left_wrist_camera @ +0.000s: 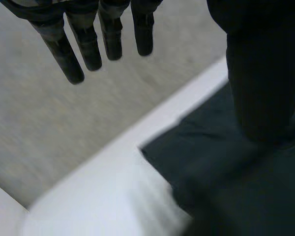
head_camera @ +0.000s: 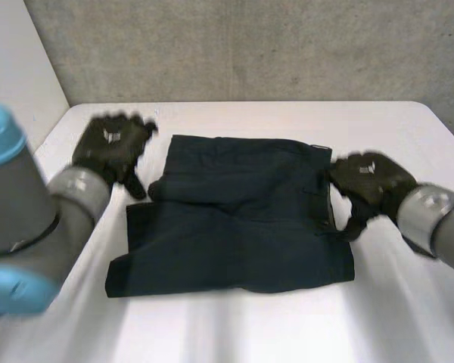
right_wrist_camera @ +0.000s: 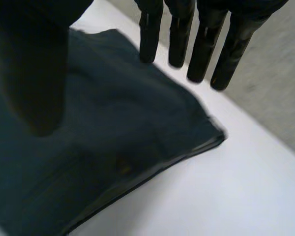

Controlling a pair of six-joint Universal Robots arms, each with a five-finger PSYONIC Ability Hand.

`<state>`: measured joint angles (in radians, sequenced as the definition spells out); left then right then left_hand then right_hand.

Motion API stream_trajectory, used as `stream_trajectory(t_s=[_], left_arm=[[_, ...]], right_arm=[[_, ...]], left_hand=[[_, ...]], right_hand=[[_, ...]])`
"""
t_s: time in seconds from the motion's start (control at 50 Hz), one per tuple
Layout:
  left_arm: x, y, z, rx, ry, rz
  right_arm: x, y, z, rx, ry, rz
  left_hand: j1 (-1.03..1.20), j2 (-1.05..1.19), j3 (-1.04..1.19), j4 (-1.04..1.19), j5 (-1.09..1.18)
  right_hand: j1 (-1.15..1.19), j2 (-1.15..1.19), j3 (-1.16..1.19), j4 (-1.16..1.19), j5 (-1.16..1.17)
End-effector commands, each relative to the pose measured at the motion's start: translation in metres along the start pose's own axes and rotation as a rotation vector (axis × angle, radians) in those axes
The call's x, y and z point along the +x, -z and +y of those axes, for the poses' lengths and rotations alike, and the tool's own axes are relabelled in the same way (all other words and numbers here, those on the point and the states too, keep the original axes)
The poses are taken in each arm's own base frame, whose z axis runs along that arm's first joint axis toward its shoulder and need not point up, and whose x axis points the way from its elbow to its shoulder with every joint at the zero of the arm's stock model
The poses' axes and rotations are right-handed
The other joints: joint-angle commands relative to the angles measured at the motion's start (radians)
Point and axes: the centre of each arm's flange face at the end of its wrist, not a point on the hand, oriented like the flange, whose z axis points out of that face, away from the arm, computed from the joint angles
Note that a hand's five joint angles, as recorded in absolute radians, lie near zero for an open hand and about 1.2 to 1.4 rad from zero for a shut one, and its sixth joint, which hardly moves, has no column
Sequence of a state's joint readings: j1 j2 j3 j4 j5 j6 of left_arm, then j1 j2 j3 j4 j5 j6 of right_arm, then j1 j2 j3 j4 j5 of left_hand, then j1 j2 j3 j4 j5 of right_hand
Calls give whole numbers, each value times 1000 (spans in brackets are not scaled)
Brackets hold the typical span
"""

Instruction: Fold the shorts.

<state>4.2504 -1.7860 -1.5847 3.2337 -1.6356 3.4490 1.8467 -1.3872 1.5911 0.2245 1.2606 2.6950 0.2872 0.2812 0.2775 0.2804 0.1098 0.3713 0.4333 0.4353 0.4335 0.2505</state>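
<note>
1. The dark shorts (head_camera: 234,219) lay flat on the white table (head_camera: 234,325) between the two hands, with the waistband toward the right hand and the leg ends toward the left hand.
2. The left hand (head_camera: 112,147) hung just beside the leg ends at the shorts' far corner. Its fingers (left_wrist_camera: 88,46) were straight, slightly spread and holding nothing, and the cloth lay on its thumb side.
3. The right hand (head_camera: 367,181) sat over the waistband edge. Its fingers (right_wrist_camera: 204,49) were straight, side by side and gripping nothing. The shorts lay beneath its palm, with a corner near its fingertips.
4. The left hand did not touch the cloth. Whether the right hand touched it could not be told.
</note>
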Motion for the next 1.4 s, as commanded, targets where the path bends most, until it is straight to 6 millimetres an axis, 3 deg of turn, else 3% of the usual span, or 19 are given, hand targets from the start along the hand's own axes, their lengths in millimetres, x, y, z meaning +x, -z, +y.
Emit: stream_trajectory(t_s=[0.02,0.14,0.32,0.42,0.64,0.92,1.04,1.28,1.4], left_arm=[[14,63,37,-189,39,121],[22,93,62,-316,65,188],[22,103,83,-393,85,211],[17,95,86,-384,88,183],[14,65,97,-337,83,140],[15,38,107,-318,5,139],[14,34,110,-317,-6,116],[18,28,121,-316,-61,127],[20,25,126,-313,-86,130]], right_arm=[[-18,30,33,-58,-65,-101],[-31,38,62,-111,-64,-159],[-32,29,77,-69,-13,-156],[-31,11,89,-68,-6,-153],[-27,-11,103,-72,8,-138],[-21,-25,102,-33,30,-106],[-24,-30,101,-39,45,-99],[-29,-39,93,-7,72,-94],[-30,-44,90,-11,86,-69]], left_hand=[[310,316,320,317,313],[513,519,523,520,516],[496,502,506,503,499],[425,431,435,432,428],[305,311,315,312,308],[311,317,321,318,314],[323,329,332,329,326],[326,332,335,332,329],[331,337,341,338,334]], right_hand=[[445,383,381,382,391],[480,418,416,418,426],[424,362,360,362,371],[213,151,149,151,159],[216,154,152,153,162],[415,353,351,353,362],[530,468,466,467,476],[1024,962,960,962,970],[1025,963,961,963,971]])
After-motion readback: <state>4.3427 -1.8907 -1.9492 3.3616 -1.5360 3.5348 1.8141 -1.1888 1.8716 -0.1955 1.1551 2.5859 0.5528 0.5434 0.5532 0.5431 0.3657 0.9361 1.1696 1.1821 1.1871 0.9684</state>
